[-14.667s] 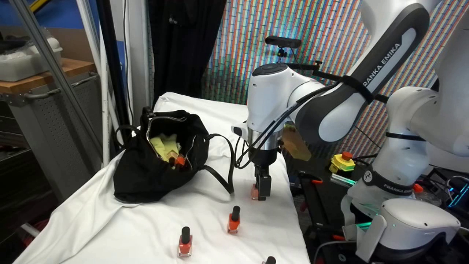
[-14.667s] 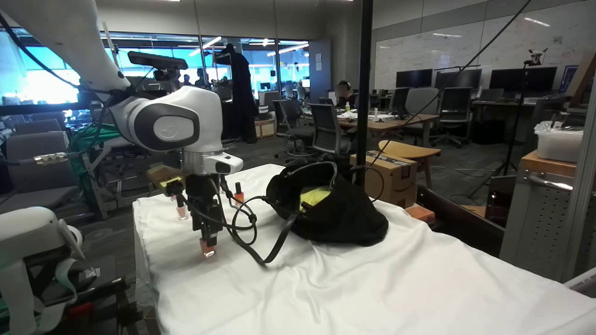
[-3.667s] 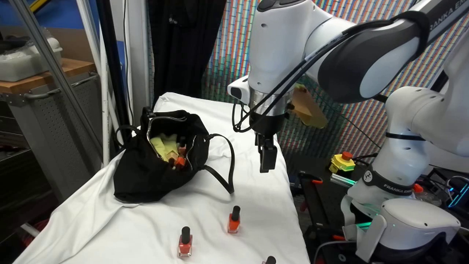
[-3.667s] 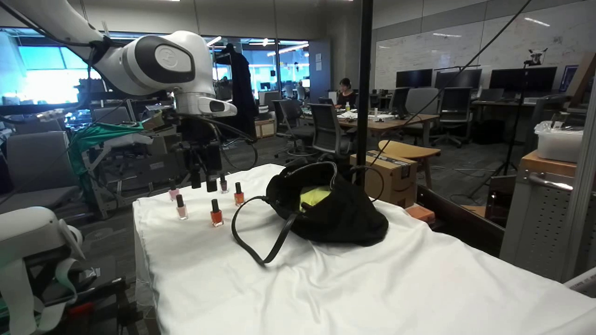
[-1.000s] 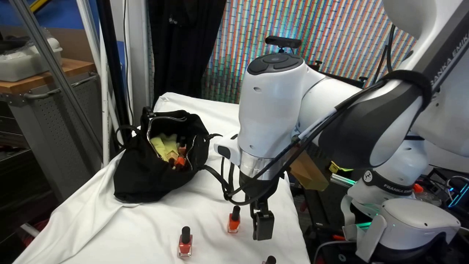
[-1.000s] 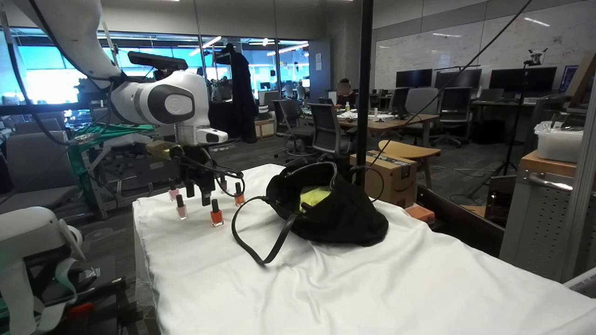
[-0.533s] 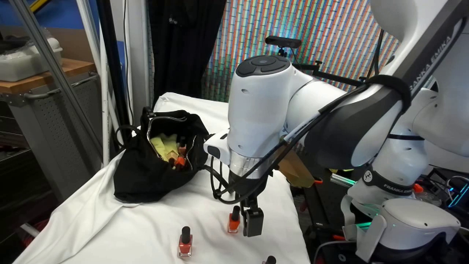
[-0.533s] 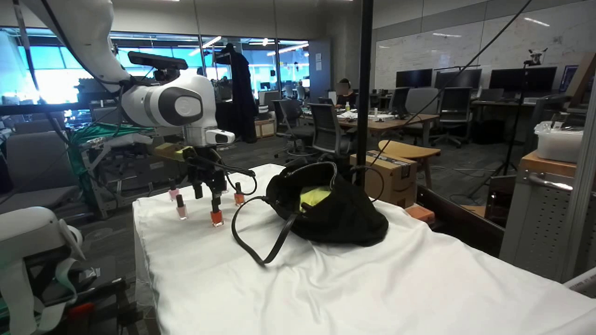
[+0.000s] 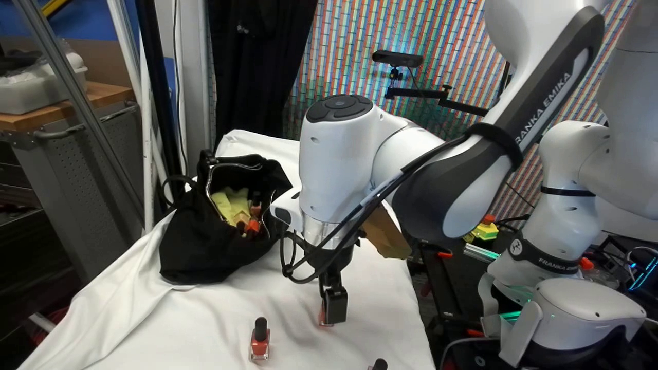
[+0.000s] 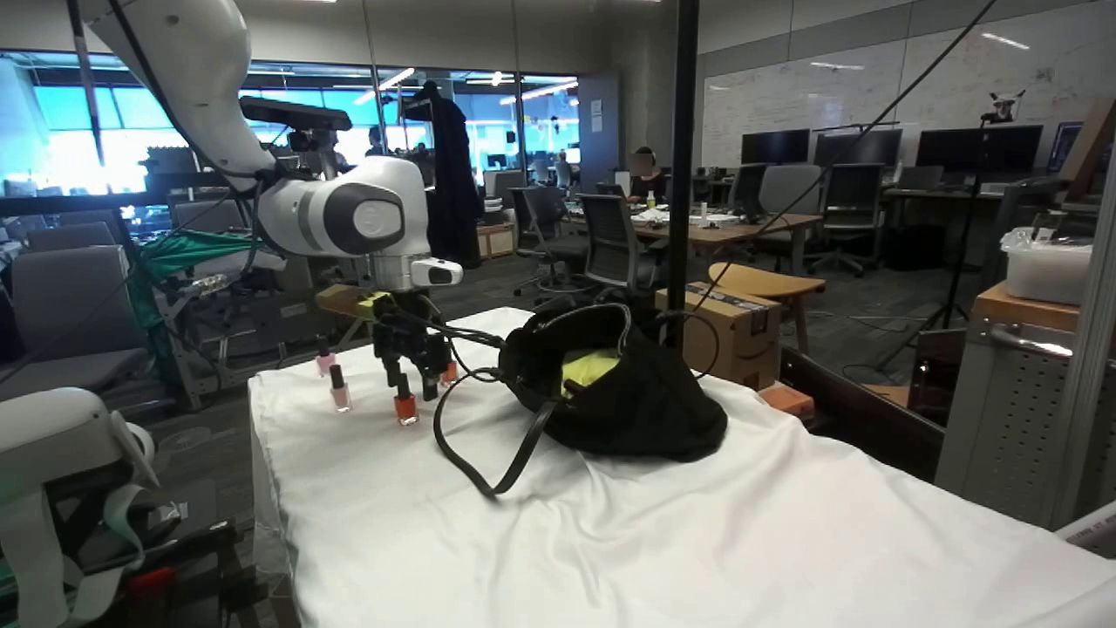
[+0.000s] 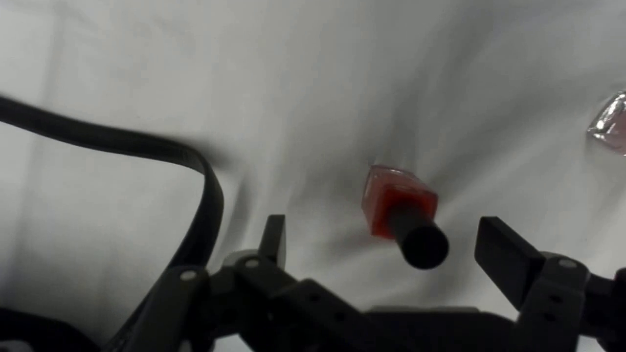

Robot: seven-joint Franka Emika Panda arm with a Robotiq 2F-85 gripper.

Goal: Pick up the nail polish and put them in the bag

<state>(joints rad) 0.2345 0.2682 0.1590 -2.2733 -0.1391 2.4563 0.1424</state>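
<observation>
1. Jaws: released and parted wide, tips pointing down towards the counter draped in white cloth (image 10: 610,541).
2. Item under inspection: the small, clear, squared-glass, red nail polish bottle with a slim black cylindrical cap (image 11: 405,215). It stands upright on the cloth, in the space between the jaws.
3. Wrist view: the cap lies between the two jaws, nearer the one on the picture's right. Cloth is visible on both sides of it; the bottle is ungripped. The red body sits further up the picture than the jaw tips.
4. In an exterior view, the jaws straddle the cap, with the red body (image 10: 406,407) exposed below. In an exterior view, one jaw hides most of the same bottle (image 9: 322,316).
5. Further nail polish on the counter: a pale pink bottle with a black cap (image 10: 340,399), a pink bottle with a dark cap (image 10: 325,362), and an orange bottle (image 10: 450,375) partly hidden by the jaws.
6. Black soft fabric handbag with looped handles (image 9: 216,252): on the counter, to one side of the jaws, mouth gaping. Inside are a yellow cloth-like piece (image 9: 231,200) and small orange-red bottles (image 9: 252,225), partly covered; exact count cannot be told.
</observation>
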